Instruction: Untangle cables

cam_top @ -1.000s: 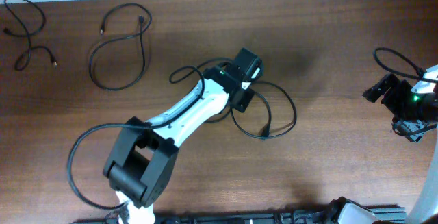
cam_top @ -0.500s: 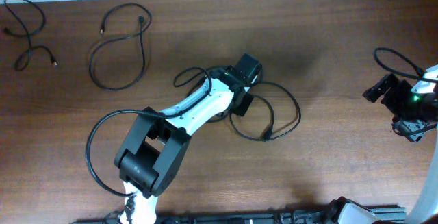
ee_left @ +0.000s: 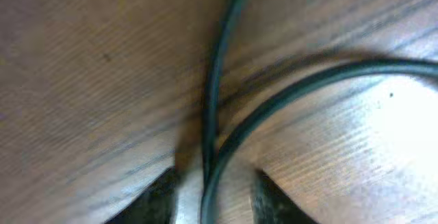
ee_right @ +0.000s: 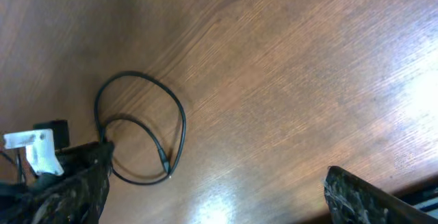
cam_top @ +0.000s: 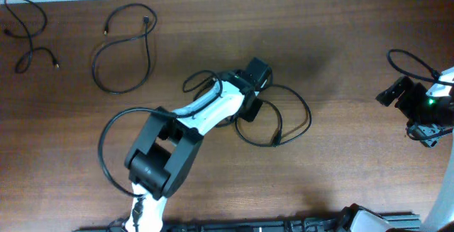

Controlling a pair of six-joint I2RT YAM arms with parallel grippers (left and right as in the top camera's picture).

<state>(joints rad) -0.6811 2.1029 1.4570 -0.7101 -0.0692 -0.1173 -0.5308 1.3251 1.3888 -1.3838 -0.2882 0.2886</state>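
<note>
A thin black cable (cam_top: 308, 117) lies looped at the table's middle, its plug end (cam_top: 276, 140) at the loop's lower side. My left gripper (cam_top: 250, 103) is down on the loop's left part. In the left wrist view two strands cross, and one strand (ee_left: 213, 87) runs between the two fingertips of the left gripper (ee_left: 215, 200), which stand apart on either side of it. My right gripper (cam_top: 390, 95) is open and empty at the far right. In the right wrist view the same loop (ee_right: 182, 125) shows at the left.
Two separate cables lie at the back left: one at the corner (cam_top: 30, 37), one looped beside it (cam_top: 122, 47). Thicker arm wires (cam_top: 103, 150) loop (cam_top: 406, 59) by the left arm's elbow and near the right arm.
The left arm's elbow has swung to the right. Its gripper came down onto the centre loop, and the loop shifted slightly to the right. The right arm has not moved.
</note>
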